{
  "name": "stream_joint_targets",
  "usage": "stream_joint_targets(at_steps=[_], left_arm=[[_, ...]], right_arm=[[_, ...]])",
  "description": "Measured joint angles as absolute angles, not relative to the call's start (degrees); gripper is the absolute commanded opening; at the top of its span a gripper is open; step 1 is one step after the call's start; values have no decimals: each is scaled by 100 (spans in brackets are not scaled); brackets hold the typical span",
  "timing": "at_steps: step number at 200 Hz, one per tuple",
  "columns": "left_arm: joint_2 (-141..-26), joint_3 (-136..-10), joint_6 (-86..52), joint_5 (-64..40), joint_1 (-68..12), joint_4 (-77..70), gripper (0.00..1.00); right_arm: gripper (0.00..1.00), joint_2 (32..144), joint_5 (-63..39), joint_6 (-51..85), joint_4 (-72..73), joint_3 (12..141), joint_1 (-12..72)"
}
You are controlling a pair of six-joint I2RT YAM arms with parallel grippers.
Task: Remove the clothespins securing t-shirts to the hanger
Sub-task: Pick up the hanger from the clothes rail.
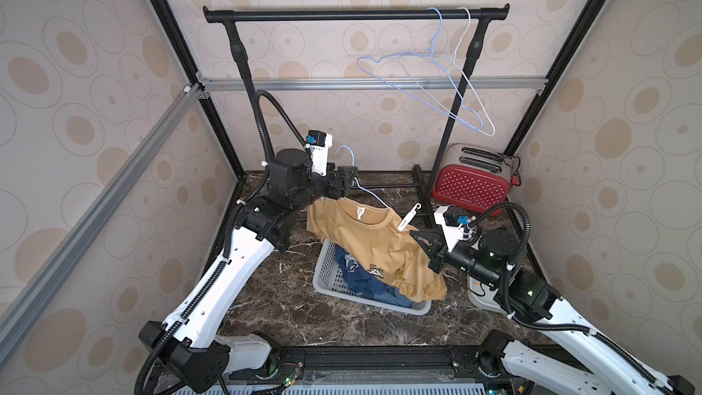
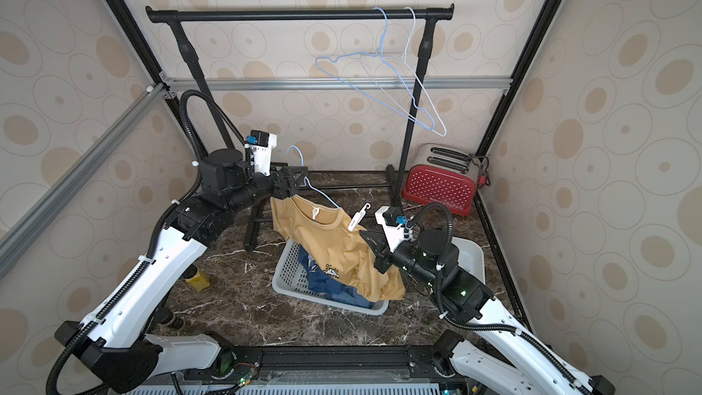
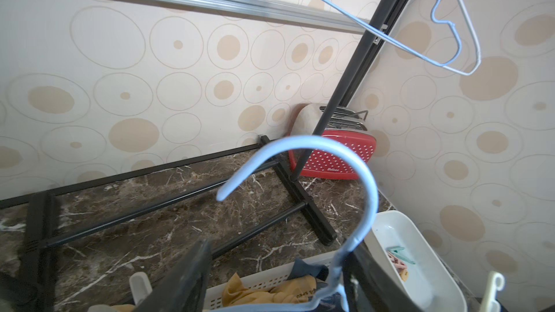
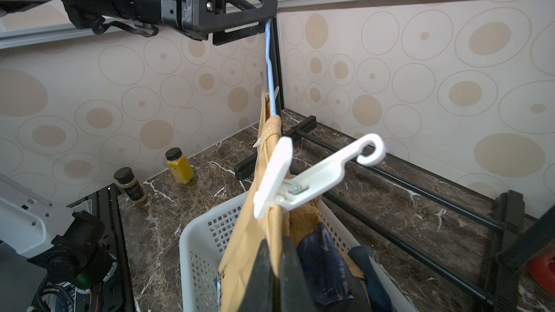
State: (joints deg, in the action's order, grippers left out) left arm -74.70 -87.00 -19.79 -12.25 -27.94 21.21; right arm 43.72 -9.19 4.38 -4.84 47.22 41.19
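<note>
A mustard yellow t-shirt (image 1: 372,245) hangs on a light blue wire hanger (image 1: 374,196) above the basket. A white hook-tipped clothespin (image 1: 408,218) (image 4: 300,181) clamps its right shoulder. My left gripper (image 1: 351,178) (image 3: 270,268) stands open around the hanger's neck (image 3: 339,265), which lies against one finger. My right gripper (image 1: 416,235) (image 4: 274,253) is shut on the yellow fabric just below the clothespin. Dark blue t-shirts (image 1: 361,277) (image 4: 324,259) lie in the basket. Teal and pink clothespins (image 3: 396,261) lie in a white tray (image 3: 420,265).
A grey perforated basket (image 1: 330,271) stands mid-table under the shirt. A black clothes rack (image 1: 357,15) at the back carries two bare wire hangers (image 1: 429,58). A red toaster (image 1: 471,184) sits at the back right. Spice jars (image 4: 180,166) stand at the left.
</note>
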Motion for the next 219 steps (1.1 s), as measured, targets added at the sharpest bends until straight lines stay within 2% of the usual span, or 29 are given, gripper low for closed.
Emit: stream_joint_targets(at_steps=[43,99,131,147,163,174,200,219], left_arm=[[-7566,-8705,-2121,-1629,-2786,1935,51],[-7559,-8670,-2198,-1715,-2783,1824,24],[-7553,-8619,-2143,-1721,-2783,1776,13],[-7518,-8552,-2075,-1678,-2773,1750,3],[-7478,-8460,-1935,-1632,-2751,1743,0],[-7459,-8420,-1859,-1629,-2753,1737,0],[-7387,-8324,-1708,-1636,-2753,1726,0],[-7293,-8252,-1586,-1640,-2753,1723,0]], right_arm=[[0,4375,-899,353,-513,4676,4119],[0,4510,-899,325,-517,4670,4119],[0,4578,-910,307,-556,4670,4119],[0,4582,-917,305,-580,4670,4119],[0,4582,-923,294,-578,4672,4119],[12,4582,-928,290,-602,4672,4119],[52,4589,-987,287,-661,4698,4119],[69,4630,-1066,259,-854,4836,4125]])
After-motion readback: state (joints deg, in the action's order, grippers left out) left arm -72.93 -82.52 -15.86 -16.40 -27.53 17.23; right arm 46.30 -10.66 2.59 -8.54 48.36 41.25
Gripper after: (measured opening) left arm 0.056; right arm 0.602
